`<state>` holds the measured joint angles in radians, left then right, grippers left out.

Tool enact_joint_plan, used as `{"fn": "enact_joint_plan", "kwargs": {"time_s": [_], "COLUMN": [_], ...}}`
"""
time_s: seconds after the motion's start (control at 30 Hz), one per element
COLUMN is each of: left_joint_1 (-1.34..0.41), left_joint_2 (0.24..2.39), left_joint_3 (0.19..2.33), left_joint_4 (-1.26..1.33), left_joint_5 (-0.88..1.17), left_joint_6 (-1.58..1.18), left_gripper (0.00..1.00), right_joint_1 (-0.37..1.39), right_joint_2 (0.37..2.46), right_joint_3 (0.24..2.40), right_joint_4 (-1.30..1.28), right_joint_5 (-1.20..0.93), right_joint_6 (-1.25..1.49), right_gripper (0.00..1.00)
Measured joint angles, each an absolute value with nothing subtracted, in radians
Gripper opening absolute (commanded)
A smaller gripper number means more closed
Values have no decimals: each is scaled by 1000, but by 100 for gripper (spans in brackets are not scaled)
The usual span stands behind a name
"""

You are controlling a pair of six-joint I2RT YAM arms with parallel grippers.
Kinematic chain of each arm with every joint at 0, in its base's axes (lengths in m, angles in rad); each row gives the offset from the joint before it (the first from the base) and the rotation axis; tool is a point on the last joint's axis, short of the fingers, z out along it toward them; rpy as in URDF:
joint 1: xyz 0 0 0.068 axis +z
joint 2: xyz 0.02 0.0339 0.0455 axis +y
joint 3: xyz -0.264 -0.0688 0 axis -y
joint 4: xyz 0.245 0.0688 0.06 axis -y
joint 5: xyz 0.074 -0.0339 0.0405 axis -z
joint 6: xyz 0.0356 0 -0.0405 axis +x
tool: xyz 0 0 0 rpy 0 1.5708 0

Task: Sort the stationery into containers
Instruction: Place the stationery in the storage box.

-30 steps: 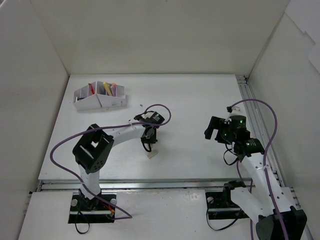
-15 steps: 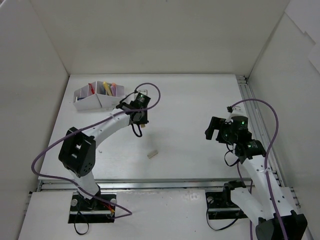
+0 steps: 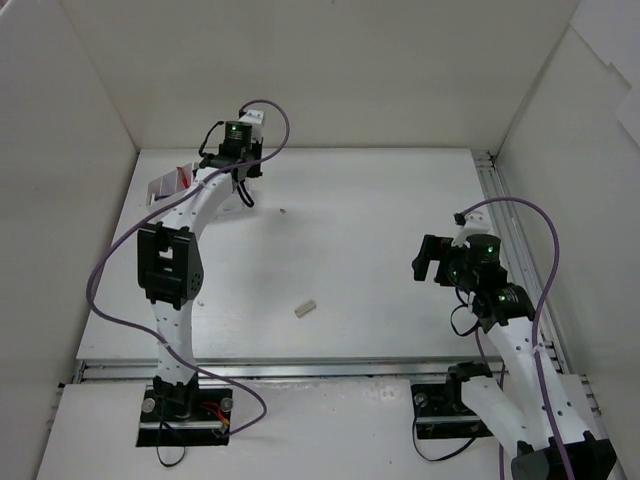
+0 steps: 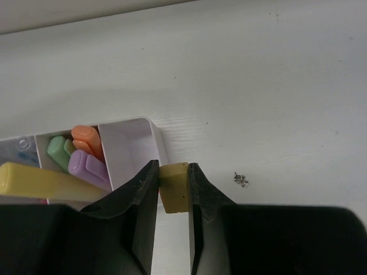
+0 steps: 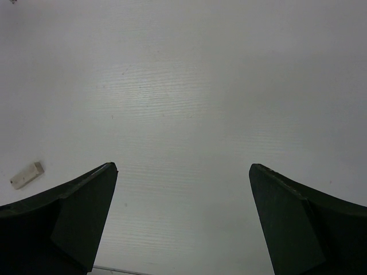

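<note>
Nearest the bases, the right arm sits folded at its side of the table (image 3: 380, 210), its gripper (image 5: 180, 172) spread wide over bare surface with nothing between the fingers, apparently parked out of the way; a loose eraser (image 3: 305, 309) lies mid-table, not yet sorted; farthest off, the left arm stretches full length toward the back-left corner, wrist tipped down, its gripper (image 4: 172, 167) pinching a tan eraser (image 4: 175, 192) just outside the corner of the box (image 4: 156, 136); that narrow pinch probably keeps the block steady for dropping into the vacant compartment beside the markers (image 4: 87, 137).
</note>
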<state>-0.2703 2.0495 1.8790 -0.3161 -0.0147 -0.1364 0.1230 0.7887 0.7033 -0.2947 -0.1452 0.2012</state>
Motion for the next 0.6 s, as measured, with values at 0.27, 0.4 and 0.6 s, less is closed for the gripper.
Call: {"fn": "enact_joint_plan", "kwargs": {"time_s": [0.27,0.4,0.6], "left_joint_1": [-241,-236,-223], "left_joint_2": [2208,2214,2215], "left_joint_3": [1988,1989,1989], "left_joint_4": [-315,-316,-316], "left_joint_5": [45,45,39], "left_joint_6": [56,100,132], "left_gripper": [0,0,0], "right_joint_1": [120,118,118], "right_joint_2": [806,817,842], "right_joint_3": [703,703,703], "right_joint_4": [-294,-294,-292], "right_joint_5": [-150,-152,-160], "right_joint_6": [179,176,170], "right_gripper": [98,98,98]}}
